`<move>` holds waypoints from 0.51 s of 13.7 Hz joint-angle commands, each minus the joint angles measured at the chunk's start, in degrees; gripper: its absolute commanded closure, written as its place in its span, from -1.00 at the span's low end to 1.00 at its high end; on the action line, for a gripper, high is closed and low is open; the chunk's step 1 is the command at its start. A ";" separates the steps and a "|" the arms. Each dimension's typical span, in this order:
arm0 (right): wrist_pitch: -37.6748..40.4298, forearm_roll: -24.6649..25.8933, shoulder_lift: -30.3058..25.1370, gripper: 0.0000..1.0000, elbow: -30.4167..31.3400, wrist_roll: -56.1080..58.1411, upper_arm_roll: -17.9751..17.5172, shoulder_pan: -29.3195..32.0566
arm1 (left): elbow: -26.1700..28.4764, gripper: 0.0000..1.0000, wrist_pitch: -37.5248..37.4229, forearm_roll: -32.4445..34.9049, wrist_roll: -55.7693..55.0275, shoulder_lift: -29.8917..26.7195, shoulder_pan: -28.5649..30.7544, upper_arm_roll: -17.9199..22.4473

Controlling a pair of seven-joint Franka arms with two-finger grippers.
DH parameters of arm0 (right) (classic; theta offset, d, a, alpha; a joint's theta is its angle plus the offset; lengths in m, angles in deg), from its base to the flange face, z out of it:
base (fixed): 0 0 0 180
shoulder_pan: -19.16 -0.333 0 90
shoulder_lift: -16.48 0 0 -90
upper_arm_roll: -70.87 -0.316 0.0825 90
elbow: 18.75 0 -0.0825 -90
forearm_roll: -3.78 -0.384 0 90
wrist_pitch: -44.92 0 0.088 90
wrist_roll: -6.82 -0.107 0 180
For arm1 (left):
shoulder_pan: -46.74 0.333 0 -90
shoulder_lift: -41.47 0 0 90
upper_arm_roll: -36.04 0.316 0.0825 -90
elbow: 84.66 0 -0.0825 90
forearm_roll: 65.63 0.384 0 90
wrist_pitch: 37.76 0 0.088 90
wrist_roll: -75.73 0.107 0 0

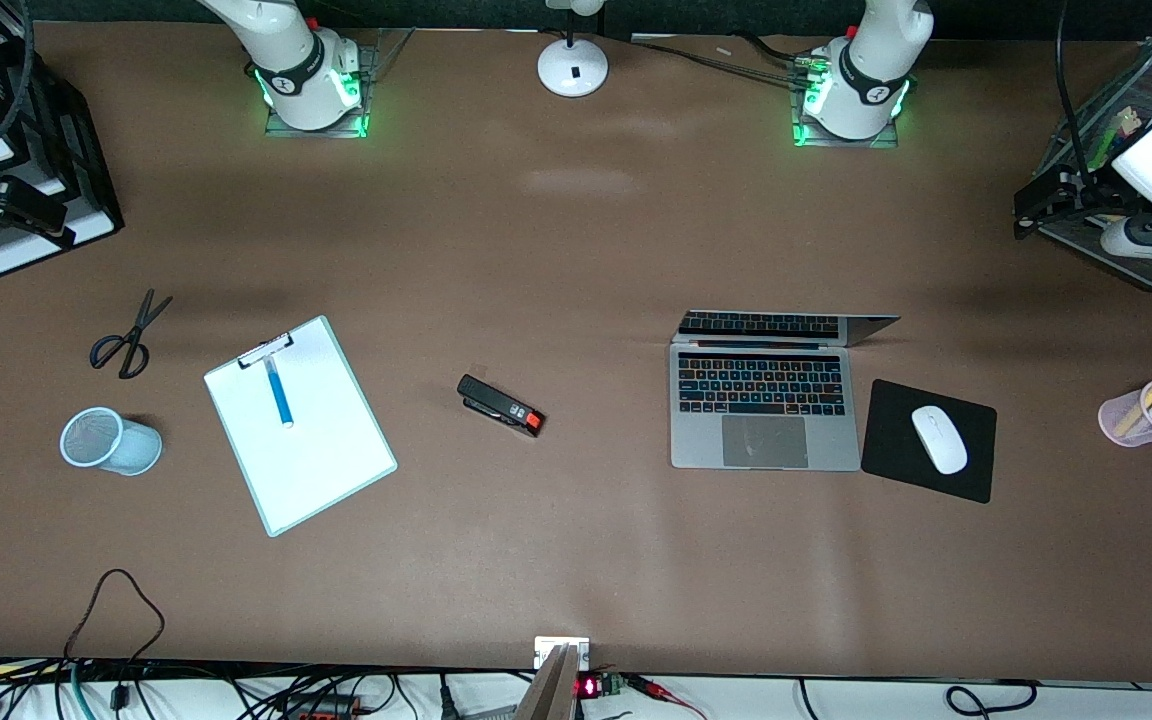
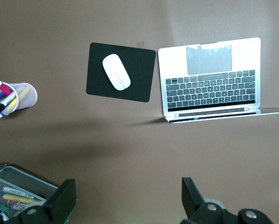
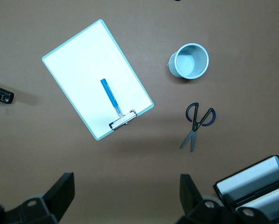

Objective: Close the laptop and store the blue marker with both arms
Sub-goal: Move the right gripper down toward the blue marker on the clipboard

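The laptop [image 1: 764,400] stands open on the brown table, its lid [image 1: 786,325] upright toward the robots' bases; it also shows in the left wrist view [image 2: 209,79]. The blue marker [image 1: 278,392] lies on a white clipboard [image 1: 301,450], under its clip; the right wrist view shows the marker [image 3: 109,95] too. My left gripper [image 2: 129,200] is open and empty, up over the table by the mesh tray at the left arm's end [image 1: 1031,212]. My right gripper [image 3: 128,198] is open and empty, up by the black tray at the right arm's end [image 1: 51,222].
A black mouse pad [image 1: 966,470] with a white mouse [image 1: 939,438] lies beside the laptop. A pink pen cup [image 1: 1151,410], a stapler [image 1: 501,405], scissors [image 1: 126,340] and a light-blue mesh cup [image 1: 108,440] are on the table. A lamp base [image 1: 572,66] stands between the arm bases.
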 commanded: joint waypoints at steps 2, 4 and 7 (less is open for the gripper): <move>0.52 0.61 -1.17 -1.00 0.96 0.75 -0.10 0.16 | -2.41 -1.00 -1.27 0.46 -0.32 1.16 -0.15 -0.13; 0.87 0.70 -1.08 -1.00 0.95 0.75 -0.28 -0.02 | -2.50 -1.00 -1.27 0.46 -0.32 1.16 -0.15 -0.04; 0.70 0.08 0.14 -1.00 1.04 0.49 -0.37 -0.10 | -2.49 -1.00 -1.27 0.46 -0.41 1.25 -0.15 -0.04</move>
